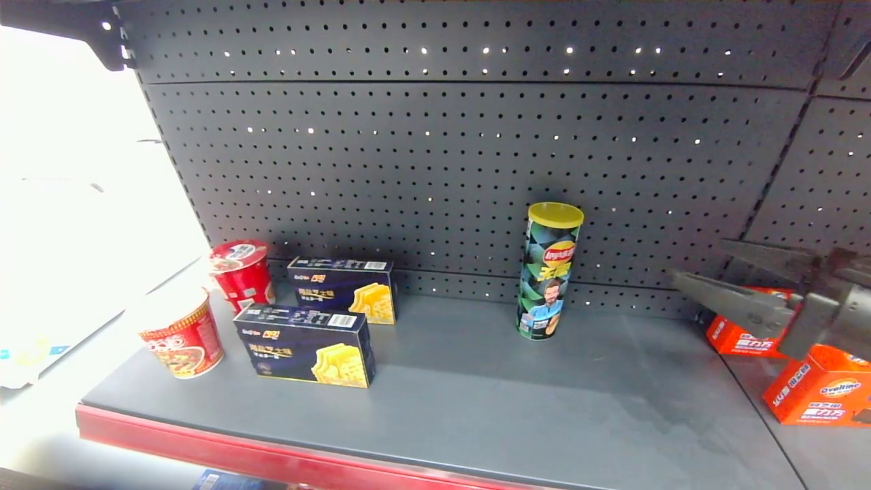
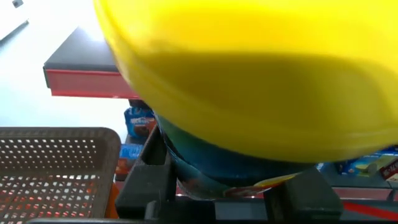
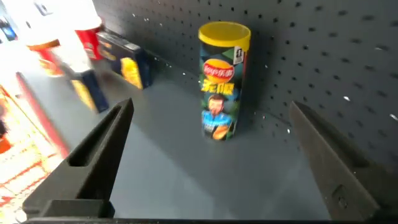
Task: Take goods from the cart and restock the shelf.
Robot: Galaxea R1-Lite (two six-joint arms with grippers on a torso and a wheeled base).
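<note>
A chip can point(image 1: 550, 272) with a yellow lid stands upright on the grey shelf point(image 1: 476, 401), near the pegboard back. My right gripper point(image 1: 699, 260) hangs open to the can's right, a short way off, with nothing between its fingers. The right wrist view has the same chip can point(image 3: 222, 84) ahead, beyond the open right gripper point(image 3: 211, 106). My left gripper point(image 2: 227, 186) is shut on a second chip can point(image 2: 249, 74), whose yellow lid faces the left wrist camera. It is held in front of and below the shelf's red edge point(image 2: 87, 84).
Two dark blue cracker boxes point(image 1: 306, 346) point(image 1: 343, 289) and two red noodle cups point(image 1: 182, 333) point(image 1: 241, 272) fill the shelf's left part. Orange boxes point(image 1: 820, 384) lie at the right, under the right arm. A brown mesh cart basket point(image 2: 53, 174) sits below the left gripper.
</note>
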